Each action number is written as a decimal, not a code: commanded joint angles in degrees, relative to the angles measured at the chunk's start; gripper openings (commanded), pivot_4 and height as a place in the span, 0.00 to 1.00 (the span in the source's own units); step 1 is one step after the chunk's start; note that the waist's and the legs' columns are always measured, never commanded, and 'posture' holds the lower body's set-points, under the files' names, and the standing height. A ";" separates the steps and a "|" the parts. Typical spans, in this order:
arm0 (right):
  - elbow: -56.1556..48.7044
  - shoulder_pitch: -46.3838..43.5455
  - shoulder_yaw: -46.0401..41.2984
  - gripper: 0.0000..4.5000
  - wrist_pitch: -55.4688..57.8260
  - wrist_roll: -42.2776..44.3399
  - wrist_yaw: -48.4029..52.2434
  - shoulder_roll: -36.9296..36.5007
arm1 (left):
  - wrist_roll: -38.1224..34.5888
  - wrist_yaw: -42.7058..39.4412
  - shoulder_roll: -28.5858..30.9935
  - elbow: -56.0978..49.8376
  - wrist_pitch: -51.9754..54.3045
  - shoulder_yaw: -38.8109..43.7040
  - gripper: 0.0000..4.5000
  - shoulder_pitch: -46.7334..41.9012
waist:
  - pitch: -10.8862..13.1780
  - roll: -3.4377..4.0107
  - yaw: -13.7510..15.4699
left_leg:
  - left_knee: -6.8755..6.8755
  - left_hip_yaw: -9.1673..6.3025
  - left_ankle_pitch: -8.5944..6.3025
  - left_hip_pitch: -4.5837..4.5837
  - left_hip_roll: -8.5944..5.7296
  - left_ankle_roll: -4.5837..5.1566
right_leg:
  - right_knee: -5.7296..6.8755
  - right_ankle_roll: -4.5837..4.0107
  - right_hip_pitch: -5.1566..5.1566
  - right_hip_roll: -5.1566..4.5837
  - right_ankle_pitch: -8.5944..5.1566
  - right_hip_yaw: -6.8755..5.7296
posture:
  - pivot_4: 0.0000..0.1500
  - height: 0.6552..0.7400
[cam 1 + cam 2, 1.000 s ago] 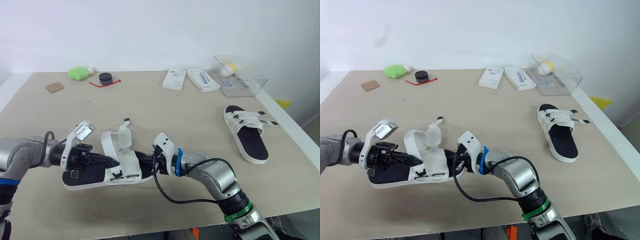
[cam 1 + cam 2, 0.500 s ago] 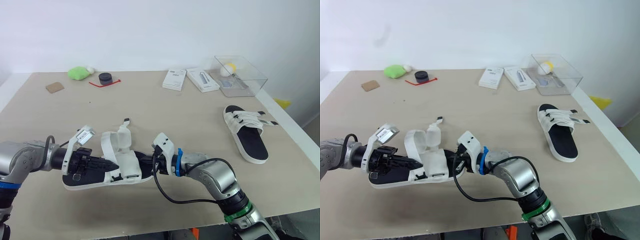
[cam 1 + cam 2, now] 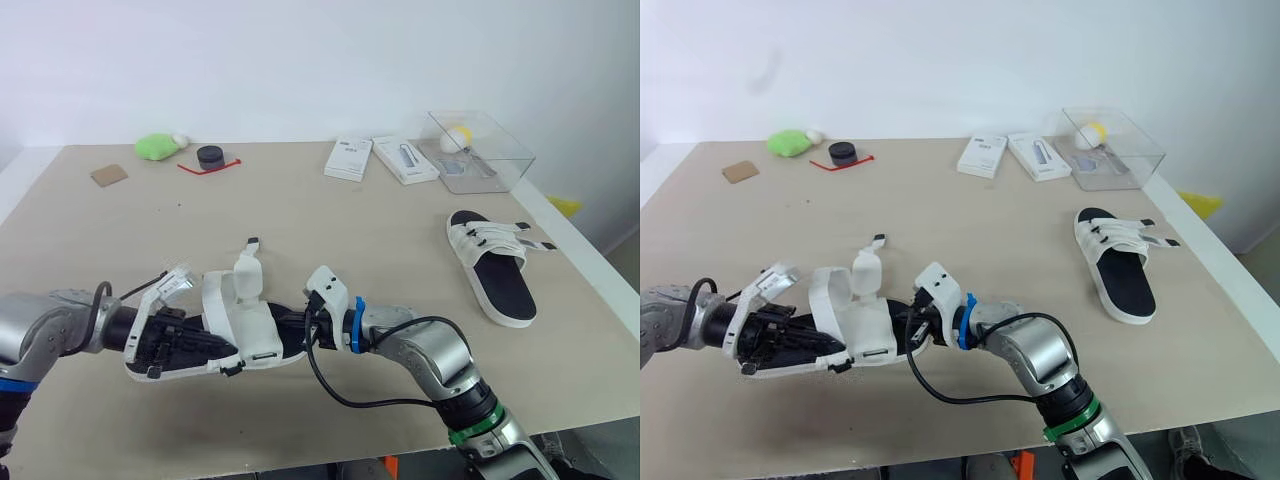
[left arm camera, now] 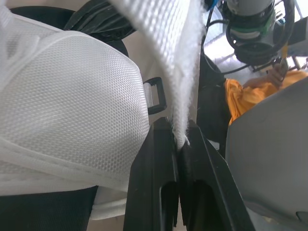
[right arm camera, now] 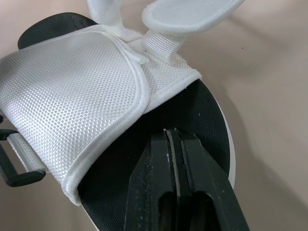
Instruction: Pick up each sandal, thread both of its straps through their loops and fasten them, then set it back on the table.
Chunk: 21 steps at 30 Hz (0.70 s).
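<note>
Bright even light, soft shadows, wrist close-ups blurred at edges

Surface inspected: one flat beige table point(image 3: 330, 230), reaching from directly before me to the white wall.

Far edge, from my left:
- brown square pad point(image 3: 109, 175);
- soft green lump point(image 3: 155, 147);
- black round puck point(image 3: 210, 156), touching a red cord point(image 3: 200, 168);
- two flat white boxes point(image 3: 349, 158) point(image 3: 405, 160), side by side;
- clear plastic lidless box point(image 3: 510, 150).

To my right, near the table's edge: a black-soled sandal with white straps point(image 3: 495, 265), sole down.

Nearest me: a black-soled sandal with white mesh upper point(image 3: 245, 325), apparently resting on the surface, one strap standing upright.
</note>
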 commanded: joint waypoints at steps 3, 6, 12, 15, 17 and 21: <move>1.43 0.51 0.10 0.00 1.05 -0.99 -0.51 -0.52 | 0.72 -0.14 1.35 -2.23 -0.93 -0.48 0.02 0.78 | 0.00 0.00 0.00 | 0.00 0.01 0.00 0.00 0.00 0.00 | 0.00 0.00 0.00 0.00 0.00 0.00 | 1.00 1.00; 1.47 0.48 0.07 0.00 1.03 -0.99 -0.53 -0.45 | 1.29 -0.05 1.35 -3.21 -1.74 -0.98 0.02 1.45 | 0.00 0.00 0.00 | 0.00 0.02 0.00 0.00 0.00 0.00 | 0.00 0.00 -0.01 0.00 0.00 0.02 | 1.00 1.00; 1.50 0.55 0.03 0.00 1.07 -0.94 -0.56 -0.38 | 1.20 0.32 0.69 -3.43 -3.03 0.33 0.28 1.91 | 0.00 0.00 0.00 | 0.00 0.02 0.00 0.00 0.00 -0.01 | 0.00 0.00 -0.01 0.00 0.00 0.02 | 1.00 1.00; 1.38 0.66 0.01 0.00 1.14 -0.92 -0.57 -0.41 | 0.26 1.06 0.05 -3.81 -3.01 1.84 0.57 2.17 | 0.00 0.00 0.00 | 0.00 0.03 0.00 0.00 0.00 -0.01 | 0.00 0.00 -0.01 -0.01 0.00 0.03 | 1.00 1.00; 1.33 0.75 0.03 0.00 1.14 -0.91 -0.58 -0.40 | -0.63 1.70 -0.59 -4.03 -3.43 3.28 0.78 2.30 | 0.00 0.00 0.00 | 0.01 0.03 0.00 0.01 0.00 0.00 | -0.02 0.00 -0.02 -0.01 -0.01 0.04 | 1.00 1.00; 1.49 0.72 0.07 0.00 1.13 -0.92 -0.52 -0.24 | -4.57 4.69 -3.47 -2.50 -1.70 7.38 0.98 0.09 | 0.00 0.01 0.06 | 0.02 0.03 0.00 0.01 -0.01 -0.01 | -0.02 -0.01 -0.02 -0.01 -0.01 0.06 | 1.00 1.00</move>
